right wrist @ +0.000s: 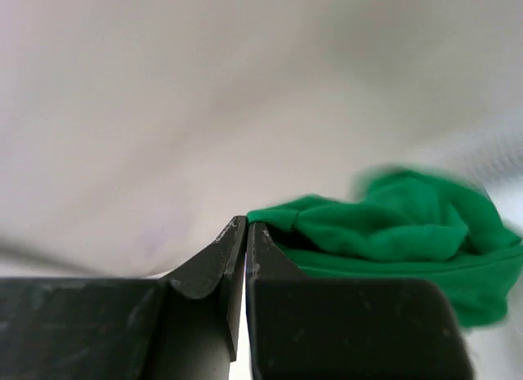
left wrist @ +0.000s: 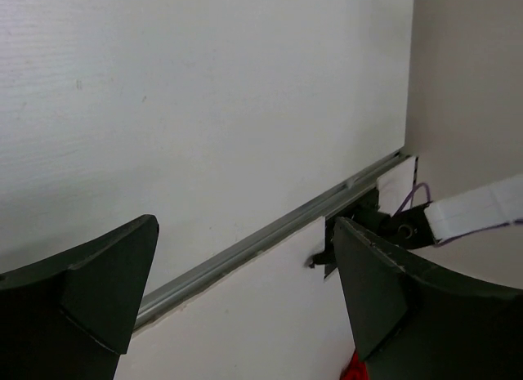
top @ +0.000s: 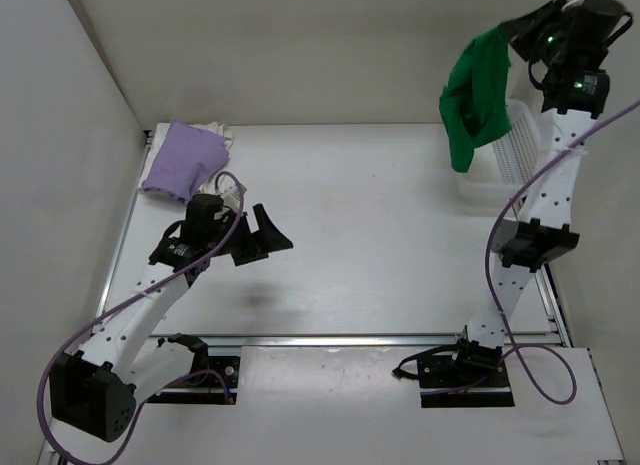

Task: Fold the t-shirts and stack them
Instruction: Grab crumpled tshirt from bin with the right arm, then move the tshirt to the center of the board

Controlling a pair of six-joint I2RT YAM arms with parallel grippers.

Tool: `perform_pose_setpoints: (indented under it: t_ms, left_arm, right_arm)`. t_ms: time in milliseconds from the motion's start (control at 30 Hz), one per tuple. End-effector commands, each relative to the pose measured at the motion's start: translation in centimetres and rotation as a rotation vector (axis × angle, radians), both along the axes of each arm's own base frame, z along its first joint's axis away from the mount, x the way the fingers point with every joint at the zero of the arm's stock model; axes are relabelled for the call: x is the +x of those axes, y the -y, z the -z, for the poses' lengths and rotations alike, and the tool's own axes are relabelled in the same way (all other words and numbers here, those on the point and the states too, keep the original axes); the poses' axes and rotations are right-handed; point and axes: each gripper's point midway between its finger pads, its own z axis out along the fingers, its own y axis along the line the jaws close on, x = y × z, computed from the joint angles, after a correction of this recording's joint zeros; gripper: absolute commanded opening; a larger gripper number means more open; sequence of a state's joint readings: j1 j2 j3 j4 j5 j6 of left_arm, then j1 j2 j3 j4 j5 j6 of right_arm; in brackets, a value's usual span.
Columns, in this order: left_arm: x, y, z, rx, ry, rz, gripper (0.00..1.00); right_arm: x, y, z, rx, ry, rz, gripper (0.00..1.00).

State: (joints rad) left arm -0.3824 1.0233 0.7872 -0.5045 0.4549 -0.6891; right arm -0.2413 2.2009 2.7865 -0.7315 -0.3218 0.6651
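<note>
While the right arm (top: 540, 185) stands tall at the far right of the table (top: 370, 215), the right gripper (top: 518, 30) is up high with its jaws pressed together on the green shirt (top: 478, 95). The shirt hangs from the fingertips in a loose bunch, below and to the left of the gripper, well clear of the table top. Its lower end dangles just in front of the white basket (top: 520, 150), which sits at the far right corner. Whether the cloth brushes the basket's rim, I cannot tell. Seen from the wrist, the right gripper (right wrist: 245, 226) has its fingers shut tight against each other. The green shirt (right wrist: 392, 225) bulges out just to the right of the tips, its edge caught at the very point.

Over on the left, the left gripper (top: 262, 240) hovers low above the middle-left of the table, jaws spread wide and released. Its own camera shows the left gripper (left wrist: 245, 225) with nothing held between the two fingers. The purple shirt (top: 182, 160) lies folded in the far left corner, beyond that gripper and apart from it. It rests on top of the cream shirt (top: 222, 133), of which only an edge peeks out at the far right side.
</note>
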Motion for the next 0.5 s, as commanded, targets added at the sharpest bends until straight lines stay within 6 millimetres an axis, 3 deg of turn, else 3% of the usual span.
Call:
perform_pose_setpoints:
  t_ms: [0, 100, 167, 233, 267, 333, 367, 433, 467]
  left_arm:
    - [0.6, -0.9, -4.1, -0.090, 0.069, -0.047, 0.99]
    - [0.8, -2.6, -4.5, -0.093, 0.076, -0.126, 0.99]
    - [0.8, -3.4, -4.1, -0.075, 0.066, -0.162, 0.99]
    - [0.9, -4.3, -3.5, -0.062, 0.033, -0.214, 0.98]
    - [1.1, -4.5, -3.1, -0.056, 0.023, -0.234, 0.98]
    - [1.5, -4.1, -3.0, -0.060, 0.019, -0.231, 0.99]
    - [2.1, -4.1, -3.5, -0.055, 0.034, -0.235, 0.99]
    - [3.2, -4.4, -4.0, -0.027, 0.063, -0.254, 0.99]
    - [3.8, -4.4, -4.8, -0.013, 0.091, -0.251, 0.99]
  right_arm:
    - [-11.3, -7.4, -17.2, -0.112, 0.453, -0.252, 0.00]
    - [-20.5, -11.5, -23.6, -0.143, 0.633, -0.402, 0.00]
    - [-23.6, -13.0, -25.5, -0.144, 0.694, -0.444, 0.00]
    - [-24.5, -14.4, -24.7, -0.113, 0.645, -0.504, 0.00]
    - [-24.2, -15.4, -24.0, -0.099, 0.619, -0.528, 0.00]
    - [-22.5, -17.2, -19.6, -0.106, 0.460, -0.578, 0.00]
    - [-21.3, -18.5, -16.3, -0.070, 0.321, -0.583, 0.00]
    - [-19.7, -21.8, -10.7, -0.220, 0.173, -0.568, 0.00]
    - [-18.1, -21.6, -8.5, -0.274, 0.101, -0.490, 0.00]
